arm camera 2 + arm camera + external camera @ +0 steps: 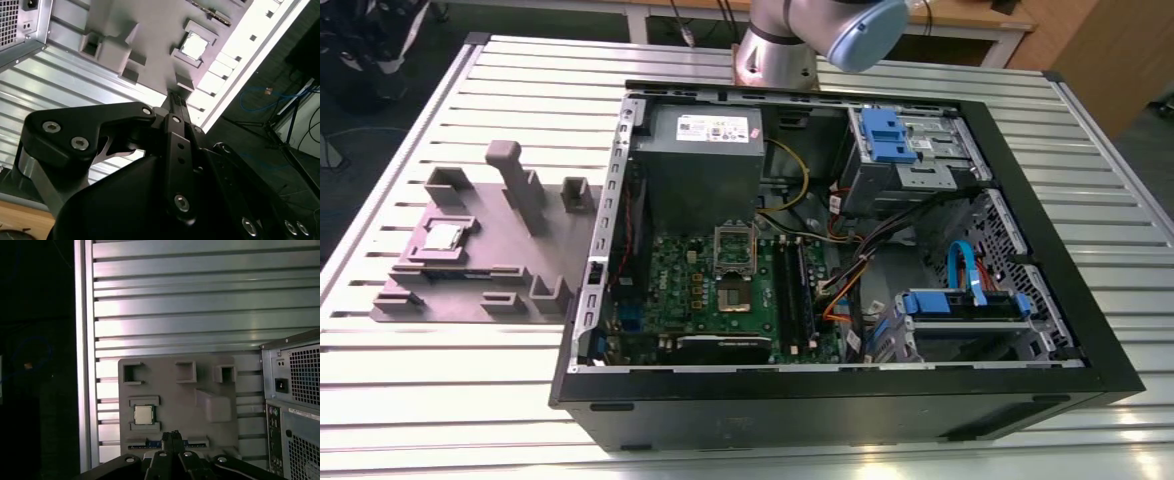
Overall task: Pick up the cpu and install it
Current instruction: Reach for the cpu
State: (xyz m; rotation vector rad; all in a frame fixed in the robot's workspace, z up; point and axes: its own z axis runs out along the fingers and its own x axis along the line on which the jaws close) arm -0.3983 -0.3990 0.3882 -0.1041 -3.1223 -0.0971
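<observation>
One cpu [444, 236], one gripper [173, 435], one open computer case [854, 405].
The cpu lies in a grey holder tray [480, 292], at the exterior view's left of the case, with bare slatted table [467, 400] around. The gripper's fingers seem pressed together, empty.

Counted: one cpu [444, 236]; one grey moulded holder [467, 290] with upright posts; one open computer case [854, 400]; inside, one power supply [700, 130], one green motherboard [680, 270], one processor socket [736, 270], two blue drive brackets [886, 135]; one slatted metal table [1067, 190]; one robot arm [814, 40]; one gripper [172, 437]
</observation>
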